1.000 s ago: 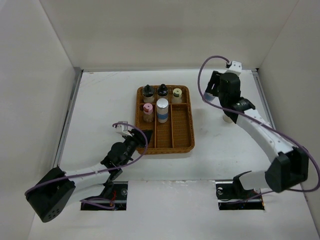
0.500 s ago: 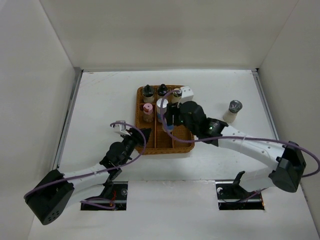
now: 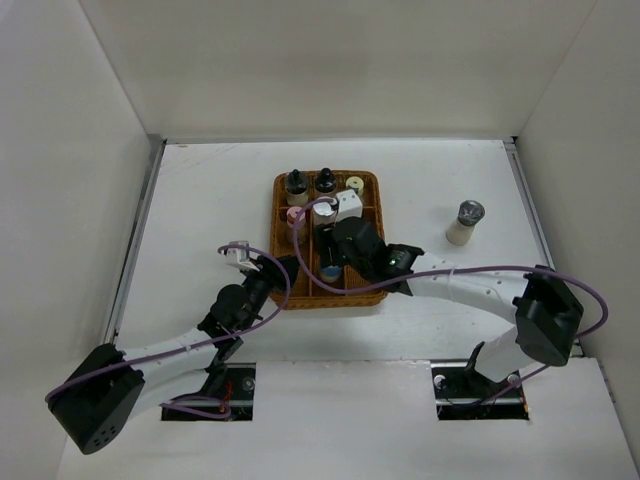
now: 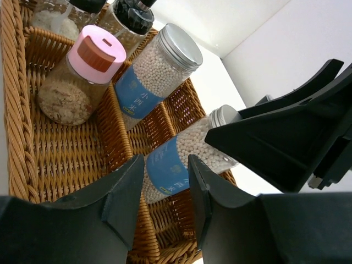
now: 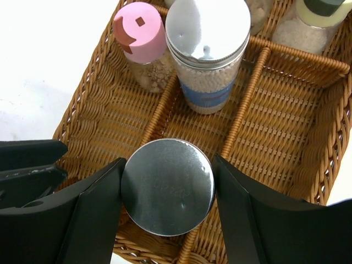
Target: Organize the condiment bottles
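The left pincer (image 4: pixel 165 165) hangs just beside the wicker tray (image 3: pixel 372 292), its fingers a bit apart and empty. In the tray stand a pink-capped bottle (image 5: pixel 140 33) and a blue-label bottle (image 5: pixel 208 55). The right pincer (image 5: pixel 168 165) grips a second blue-label bottle (image 5: pixel 168 190) in the middle slot, maybe touching the tray floor. The silver-capped shaker (image 3: pixel 466 222) stands alone on the surface (image 3: pixel 200 200), far right.

The white worktop (image 3: pixel 200 200) holds a brown wicker tray (image 3: pixel 276 235) near its middle, and a small bottle with a silver cap (image 3: pixel 465 222) stands alone on the bare top, well apart to the tray's right.
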Available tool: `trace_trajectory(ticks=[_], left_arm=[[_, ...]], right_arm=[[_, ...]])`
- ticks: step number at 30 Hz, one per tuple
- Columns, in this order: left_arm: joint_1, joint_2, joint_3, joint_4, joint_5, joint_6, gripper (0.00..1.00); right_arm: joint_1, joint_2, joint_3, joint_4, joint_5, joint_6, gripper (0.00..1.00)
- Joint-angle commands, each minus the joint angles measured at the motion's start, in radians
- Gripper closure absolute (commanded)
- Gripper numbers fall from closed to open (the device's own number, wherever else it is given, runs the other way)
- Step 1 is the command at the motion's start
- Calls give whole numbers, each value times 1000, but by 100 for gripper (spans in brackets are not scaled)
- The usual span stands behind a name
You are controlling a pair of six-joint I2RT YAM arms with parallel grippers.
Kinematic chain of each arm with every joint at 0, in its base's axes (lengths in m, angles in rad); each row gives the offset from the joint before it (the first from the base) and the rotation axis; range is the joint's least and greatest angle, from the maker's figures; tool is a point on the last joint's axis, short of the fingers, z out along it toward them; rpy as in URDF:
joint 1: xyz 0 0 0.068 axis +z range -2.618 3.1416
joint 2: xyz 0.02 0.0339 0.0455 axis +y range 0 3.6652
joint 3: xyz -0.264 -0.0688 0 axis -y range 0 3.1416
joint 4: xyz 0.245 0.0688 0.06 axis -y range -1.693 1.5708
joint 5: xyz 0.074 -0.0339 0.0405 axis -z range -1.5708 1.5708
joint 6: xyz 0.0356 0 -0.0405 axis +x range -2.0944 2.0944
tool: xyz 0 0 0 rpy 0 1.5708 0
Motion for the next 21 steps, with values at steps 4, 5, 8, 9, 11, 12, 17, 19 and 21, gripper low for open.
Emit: trace_trajectory(ticks=[4,5,8,9,11,12,17,19,21], left_arm=[[-1,-12,-1,40,5,-12,63],[-3,-6,-1,40,2,-12,63],[-3,-15,-4,40,5,-12,63],[-1,-24,-6,39,2,-12,63],[-4,-26,-4,39,0,-9,63],[-4,-20,-4,39,-1,-9,62],[-4,-37,-9,37,5,-11,62],[-10,-24,-3,34,3,-9,61],[-12,-15,0,34,6,-12,60]], right_arm=[[40,-9,9,109,52,18,24],[40,-17,9,109,54,18,22],[40,-45,11,106,54,12,15],[39,-63,11,104,55,9,14],[39,-109,3,100,57,7,12],[39,-140,-6,100,57,9,12],[-73,-322,-110,112,116,30,24],[-166,-405,-165,112,190,58,39],[-278,-463,-210,98,270,73,58]])
